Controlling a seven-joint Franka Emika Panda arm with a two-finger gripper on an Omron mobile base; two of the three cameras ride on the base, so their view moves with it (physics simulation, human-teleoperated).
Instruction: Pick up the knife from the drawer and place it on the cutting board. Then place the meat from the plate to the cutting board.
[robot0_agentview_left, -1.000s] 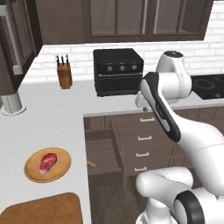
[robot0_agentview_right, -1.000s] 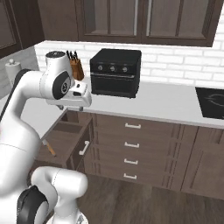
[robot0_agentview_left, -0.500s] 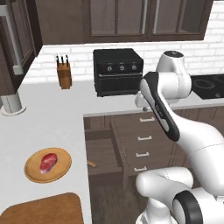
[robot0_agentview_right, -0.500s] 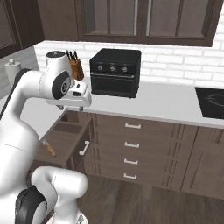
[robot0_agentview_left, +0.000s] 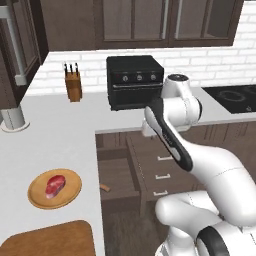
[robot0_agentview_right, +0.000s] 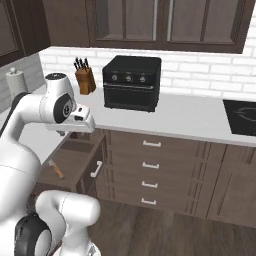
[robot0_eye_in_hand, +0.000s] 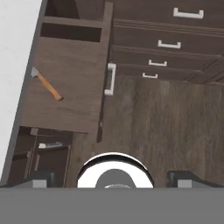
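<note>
Knife (robot0_eye_in_hand: 47, 84) lay diagonally in the pulled-out drawer (robot0_eye_in_hand: 65, 87), near the drawer's counter-side edge, orange-brown handle, small grey blade; also visible at (robot0_agentview_left: 104, 187) and (robot0_agentview_right: 55, 169). Drawer's silver bar handle (robot0_eye_in_hand: 110, 79) on its front. Gripper (robot0_eye_in_hand: 113, 183) hovered high above the drawer front and floor, fingers (robot0_eye_in_hand: 41, 179) spread wide, grasping nothing. Meat (robot0_agentview_left: 55, 184) sat on the round plate (robot0_agentview_left: 69, 197) near the counter (robot0_agentview_left: 60, 145) edge. Cutting board (robot0_agentview_left: 50, 241) at the counter's near edge, bare. Knife block (robot0_agentview_left: 73, 85) and black toaster oven (robot0_agentview_left: 136, 81) at the back wall.
</note>
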